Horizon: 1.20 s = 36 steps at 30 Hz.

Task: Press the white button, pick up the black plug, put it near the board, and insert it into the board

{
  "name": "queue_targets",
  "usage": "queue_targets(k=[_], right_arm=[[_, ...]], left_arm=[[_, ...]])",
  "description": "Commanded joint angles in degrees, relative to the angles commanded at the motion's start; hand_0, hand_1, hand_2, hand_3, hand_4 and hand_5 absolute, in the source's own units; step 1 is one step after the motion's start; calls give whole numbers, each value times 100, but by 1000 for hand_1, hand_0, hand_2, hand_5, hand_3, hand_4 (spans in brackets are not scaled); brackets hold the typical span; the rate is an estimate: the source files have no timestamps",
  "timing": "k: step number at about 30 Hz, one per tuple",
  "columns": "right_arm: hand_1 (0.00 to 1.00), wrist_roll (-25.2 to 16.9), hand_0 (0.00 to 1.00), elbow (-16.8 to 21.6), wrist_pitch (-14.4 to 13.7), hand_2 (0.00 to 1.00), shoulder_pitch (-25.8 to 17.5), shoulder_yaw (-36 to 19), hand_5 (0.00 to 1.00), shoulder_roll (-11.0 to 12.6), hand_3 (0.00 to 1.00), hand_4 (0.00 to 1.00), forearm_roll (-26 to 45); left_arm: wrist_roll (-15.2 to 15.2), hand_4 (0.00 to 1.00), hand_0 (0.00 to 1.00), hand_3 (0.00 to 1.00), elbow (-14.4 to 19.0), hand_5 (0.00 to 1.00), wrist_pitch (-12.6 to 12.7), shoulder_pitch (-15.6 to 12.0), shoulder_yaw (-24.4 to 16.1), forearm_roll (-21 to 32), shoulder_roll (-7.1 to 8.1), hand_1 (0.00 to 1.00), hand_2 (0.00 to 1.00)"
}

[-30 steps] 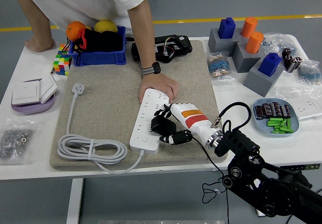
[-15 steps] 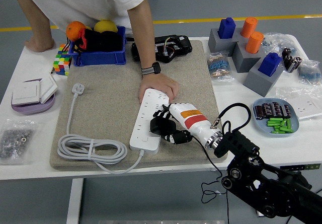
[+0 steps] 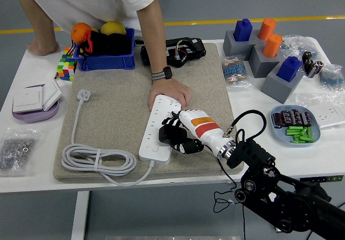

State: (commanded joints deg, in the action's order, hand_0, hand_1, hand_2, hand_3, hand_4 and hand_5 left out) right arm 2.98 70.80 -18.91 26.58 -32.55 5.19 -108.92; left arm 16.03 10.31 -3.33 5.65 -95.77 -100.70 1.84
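Since prev frame the right hand (image 3: pixel 180 135) w/ the black plug (image 3: pixel 168 134) slid left, plug now over the white board (image 3: pixel 159 128), right at its sockets. Fingers curled tight around the plug. Person's hand (image 3: pixel 171 93) presses on the board's far end, on the mat (image 3: pixel 143 108) on the counter (image 3: pixel 323 156)

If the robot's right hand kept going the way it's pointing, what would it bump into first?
Probably the white power strip. The right robot hand, gripping the black plug, points left toward it and already looks over its edge. How high it sits above the strip is unclear from this view.
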Motion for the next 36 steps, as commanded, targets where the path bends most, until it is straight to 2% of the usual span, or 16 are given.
queue_targets(k=[36], right_arm=[[477, 78, 479, 66, 44, 476, -10, 11, 2, -11, 617, 848, 0]], left_arm=[[-14, 569, 625, 692, 0, 385, 14, 4, -67, -12, -9, 631, 638]])
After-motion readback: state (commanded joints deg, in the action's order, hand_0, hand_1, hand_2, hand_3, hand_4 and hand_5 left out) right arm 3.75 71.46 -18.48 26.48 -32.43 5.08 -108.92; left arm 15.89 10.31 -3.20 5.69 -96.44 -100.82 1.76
